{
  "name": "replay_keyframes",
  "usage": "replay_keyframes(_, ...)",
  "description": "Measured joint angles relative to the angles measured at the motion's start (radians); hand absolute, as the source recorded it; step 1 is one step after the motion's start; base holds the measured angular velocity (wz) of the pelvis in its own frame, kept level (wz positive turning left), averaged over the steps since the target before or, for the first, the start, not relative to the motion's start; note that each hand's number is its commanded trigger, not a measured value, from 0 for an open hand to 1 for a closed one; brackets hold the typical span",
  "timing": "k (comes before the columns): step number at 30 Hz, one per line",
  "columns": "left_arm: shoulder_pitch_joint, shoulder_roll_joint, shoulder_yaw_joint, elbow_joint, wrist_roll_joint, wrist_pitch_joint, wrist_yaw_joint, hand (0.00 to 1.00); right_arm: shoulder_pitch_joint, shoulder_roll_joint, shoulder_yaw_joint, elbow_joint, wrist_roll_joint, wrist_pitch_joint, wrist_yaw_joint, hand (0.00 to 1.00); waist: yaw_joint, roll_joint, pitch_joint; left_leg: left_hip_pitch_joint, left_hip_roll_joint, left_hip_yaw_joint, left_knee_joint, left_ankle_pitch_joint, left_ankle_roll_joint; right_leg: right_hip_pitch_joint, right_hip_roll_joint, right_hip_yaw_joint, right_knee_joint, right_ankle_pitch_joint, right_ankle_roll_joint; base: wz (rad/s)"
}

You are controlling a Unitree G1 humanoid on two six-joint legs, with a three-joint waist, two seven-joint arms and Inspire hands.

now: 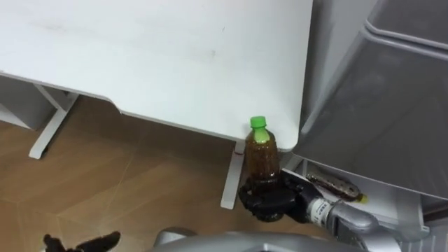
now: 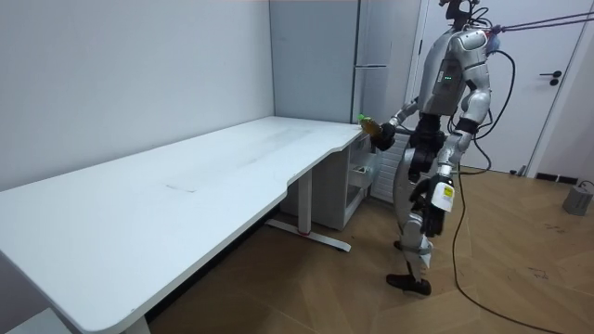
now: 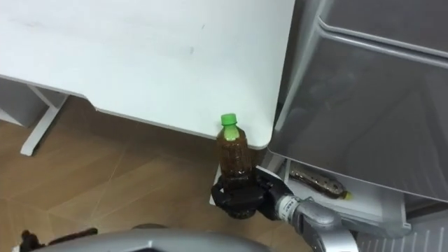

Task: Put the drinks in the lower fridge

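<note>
A bottle of brown drink with a green cap (image 1: 262, 155) leans toward the table in my right hand (image 1: 274, 201), whose fingers curl round its base. It hovers just off the corner of the white table (image 1: 140, 56), beside the fridge (image 1: 378, 91). In the room view I stand by the table's end, facing the fridge (image 2: 371, 83), holding the bottle (image 2: 368, 122) out in front of me. A second brown bottle (image 1: 337, 185) lies on its side on a white shelf low in the fridge. My left hand (image 1: 84, 243) hangs low at the lower left, fingers spread.
The grey fridge panel (image 3: 364, 105) fills the right side, close to the table's corner. The table's white leg (image 1: 231, 175) stands under that corner, over a wooden floor (image 1: 105, 182). A white door (image 2: 557, 83) is behind me.
</note>
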Motion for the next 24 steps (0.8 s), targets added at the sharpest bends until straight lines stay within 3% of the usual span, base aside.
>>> replay_keyframes(3,0.0,-0.001,-0.001,0.111,-0.037,0.056,-0.08,0.0,-0.007,-0.001,0.0,-0.025,-0.028,0.008,-0.003,1.0,-0.004,0.001,0.0,-0.002,0.0,0.003,0.002,0.0,0.001,0.004,0.0,0.001,-0.01,0.005,0.001,0.01)
replay_keyframes(6,-0.016,-0.002,-0.005,0.182,-0.039,0.106,-0.154,0.0,-0.039,-0.003,0.0,-0.031,-0.074,0.008,-0.005,1.0,-0.033,0.004,0.0014,-0.017,-0.001,0.003,0.008,0.0,0.001,0.0,-0.002,-0.01,-0.011,0.005,0.002,0.13)
replay_keyframes(10,-0.058,-0.009,-0.022,0.228,-0.021,0.15,-0.24,0.0,-0.062,0.001,-0.002,-0.096,-0.26,0.009,-0.019,1.0,-0.068,0.01,0.0007,-0.03,-0.001,0.004,0.013,0.0,0.001,-0.01,-0.002,-0.01,-0.01,0.004,0.002,0.02)
replay_keyframes(16,-0.117,-0.036,-0.049,0.233,0.028,0.148,-0.302,0.0,-0.06,0.019,0.0,-0.197,-0.579,-0.007,-0.063,1.0,-0.099,0.008,0.0017,-0.048,-0.001,0.034,0.022,0.0,0.002,-0.044,-0.004,0.023,0.011,0.005,0.002,-0.14)
replay_keyframes(17,-0.122,-0.039,-0.049,0.233,0.035,0.145,-0.302,0.0,-0.057,0.022,0.0,-0.207,-0.605,-0.007,-0.069,1.0,-0.103,0.006,0.002,-0.05,-0.001,0.036,0.022,0.0,0.002,-0.047,-0.004,0.025,0.012,0.005,0.003,-0.11)
replay_keyframes(19,-0.135,-0.04,-0.051,0.24,0.045,0.142,-0.303,0.0,-0.04,0.03,-0.001,-0.244,-0.686,-0.014,-0.106,1.0,-0.115,0.007,0.0103,-0.051,-0.001,0.038,0.023,0.0,0.002,-0.051,-0.004,0.028,0.017,0.005,0.003,-0.02)
replay_keyframes(24,-0.144,-0.042,-0.051,0.272,0.104,0.122,-0.32,0.0,-0.026,0.035,-0.014,-0.271,-0.765,-0.054,-0.161,1.0,-0.138,0.006,0.0094,-0.056,0.0,0.038,0.022,-0.001,0.003,-0.065,-0.003,0.033,0.023,0.004,0.003,-0.01)
